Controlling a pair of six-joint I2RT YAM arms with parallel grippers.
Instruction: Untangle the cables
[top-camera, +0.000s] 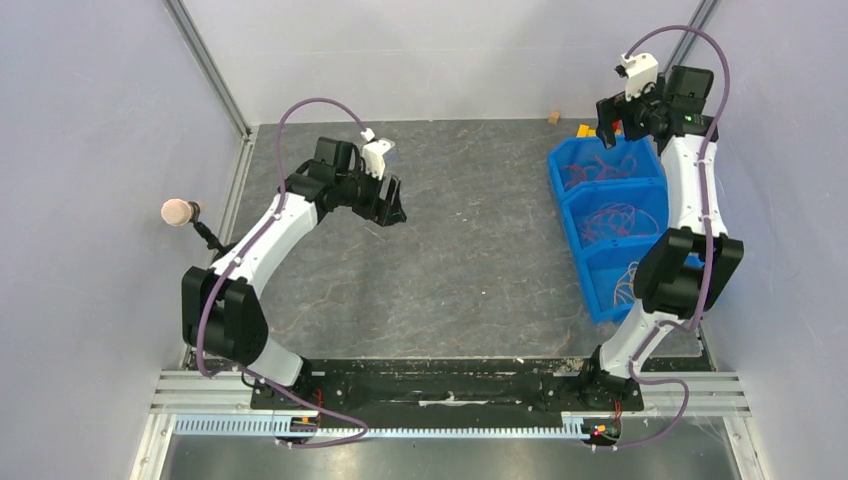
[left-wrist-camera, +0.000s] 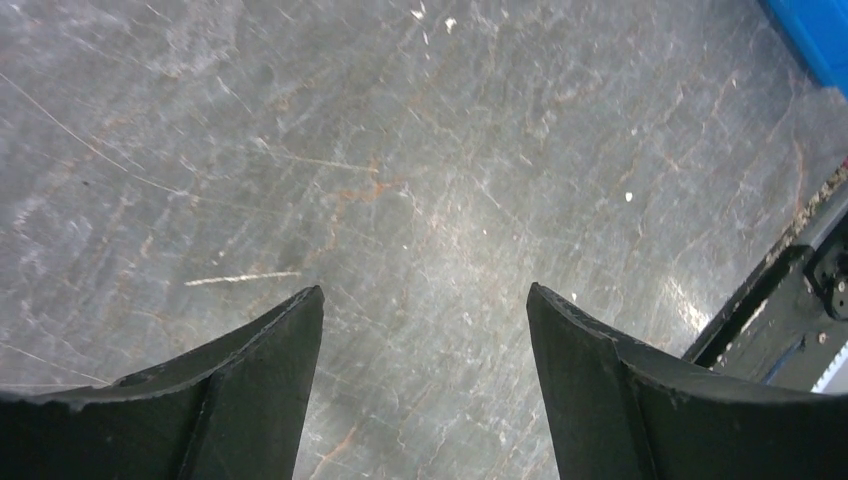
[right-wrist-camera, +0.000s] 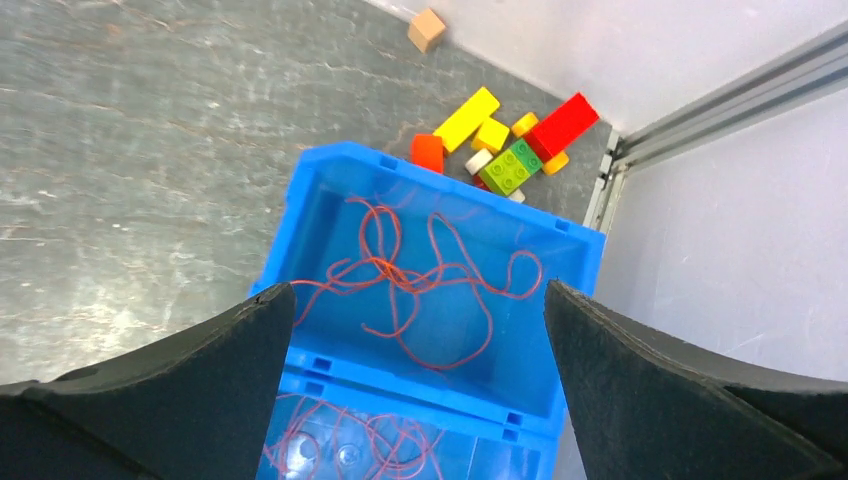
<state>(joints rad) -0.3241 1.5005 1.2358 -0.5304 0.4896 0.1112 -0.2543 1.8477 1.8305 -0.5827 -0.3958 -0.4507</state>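
Thin red-orange cables lie in loose tangled loops inside the far compartment of a blue bin. More reddish cables fill the compartment nearer to me. In the top view the cables show in the bin's compartments, with pale ones in the nearest. My right gripper hangs open above the far compartment, nothing between its fingers. My left gripper is open over bare grey table, holding nothing. The left gripper is far left of the bin.
Coloured toy bricks and a small wooden cube lie behind the bin near the back wall. A metal frame rail runs at the right. A microphone stands at the table's left edge. The blue bin sits at the right side.
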